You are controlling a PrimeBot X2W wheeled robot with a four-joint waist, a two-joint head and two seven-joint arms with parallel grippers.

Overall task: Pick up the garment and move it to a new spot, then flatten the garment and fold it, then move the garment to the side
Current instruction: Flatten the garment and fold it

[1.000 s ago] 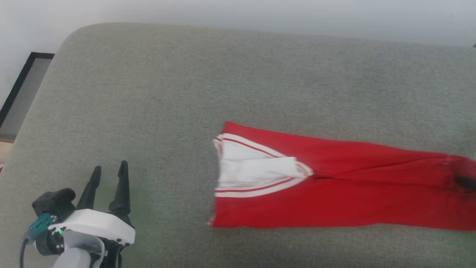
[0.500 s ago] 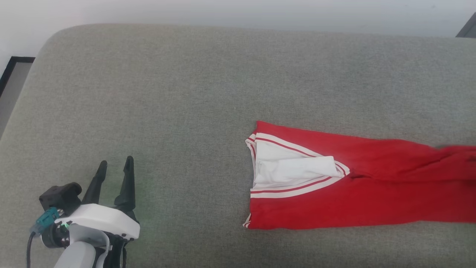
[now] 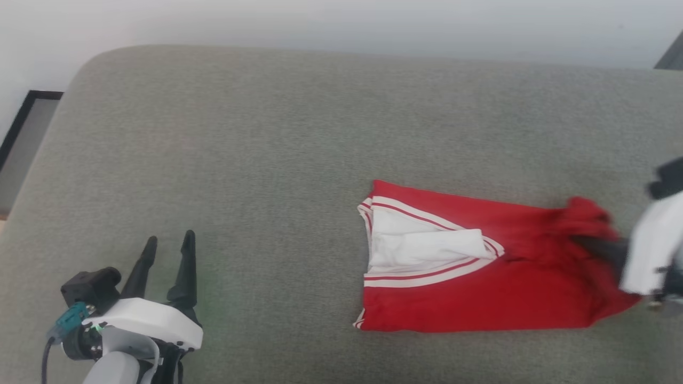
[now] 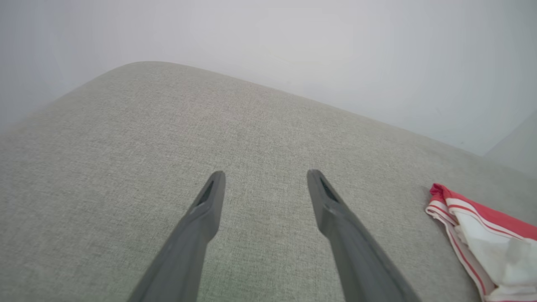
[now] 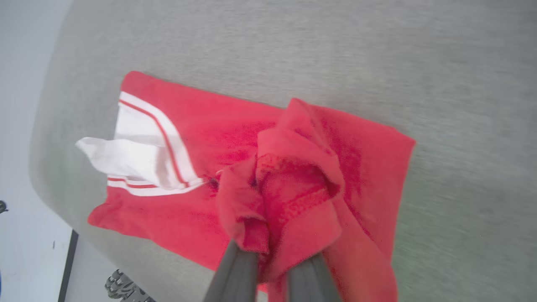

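Mid-fold, right fingers [image 5: 235, 274] pinch the shirt [image 3: 480, 304] hem, left fingers [image 3: 185, 266] spread idle; next likely: lay hem flat toward the sleeves

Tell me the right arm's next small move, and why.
Probably carry the pinched end over toward the white sleeve: the right gripper is shut on a bunched red end of the garment, raised above the rest, which lies flat on the cushion.

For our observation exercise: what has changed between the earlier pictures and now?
The right claw, shut on the red end of the garment, has carried it leftward over the rest, bunching it. The white-sleeved end stayed flat on the grey cushion; the left claw stayed open, idle.
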